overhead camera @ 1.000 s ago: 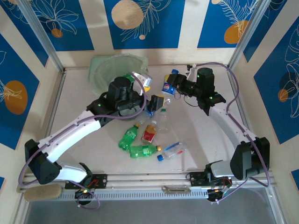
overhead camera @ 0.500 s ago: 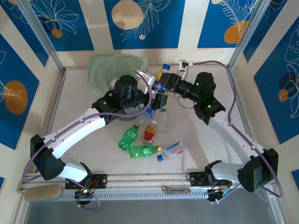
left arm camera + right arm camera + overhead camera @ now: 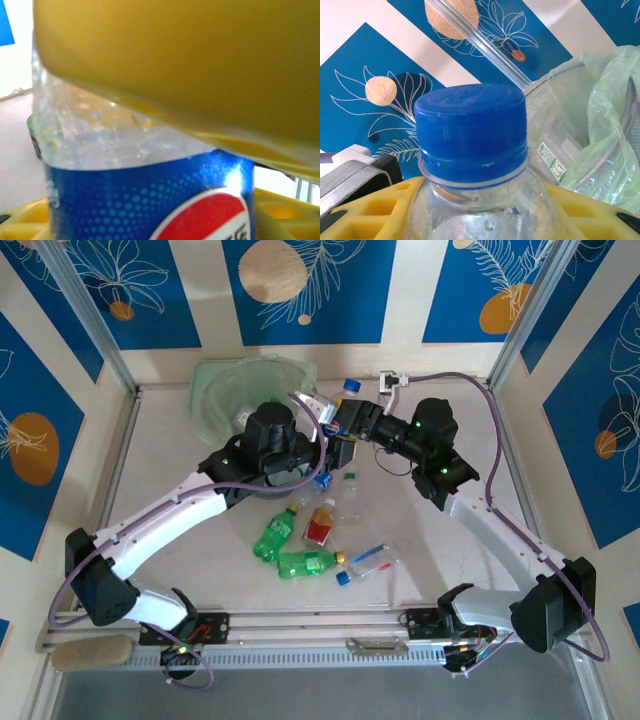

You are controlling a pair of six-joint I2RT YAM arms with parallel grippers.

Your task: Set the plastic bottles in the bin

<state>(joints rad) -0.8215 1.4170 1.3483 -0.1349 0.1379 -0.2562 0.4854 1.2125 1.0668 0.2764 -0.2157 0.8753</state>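
My right gripper [image 3: 347,421] is shut on a clear Pepsi bottle with a blue cap [image 3: 350,386], held in the air just right of the bin [image 3: 225,390]. In the right wrist view the bottle's cap [image 3: 470,130] rises between the yellow fingers [image 3: 360,210], with the bagged bin [image 3: 605,115] behind it. My left gripper [image 3: 336,454] hangs low just below, its yellow fingers [image 3: 175,60] closing round the same blue-labelled Pepsi bottle [image 3: 125,200]. More bottles lie on the table: two green [image 3: 273,537], a red-labelled one [image 3: 320,525] and clear ones [image 3: 365,563].
A clear bottle [image 3: 555,160] lies inside the bin. The two grippers are very close together in the middle back of the table. Frame posts and patterned walls ring the table.
The right gripper has carried its bottle left towards the bin. The left gripper's jaws, wide apart before, have closed in on the same bottle.
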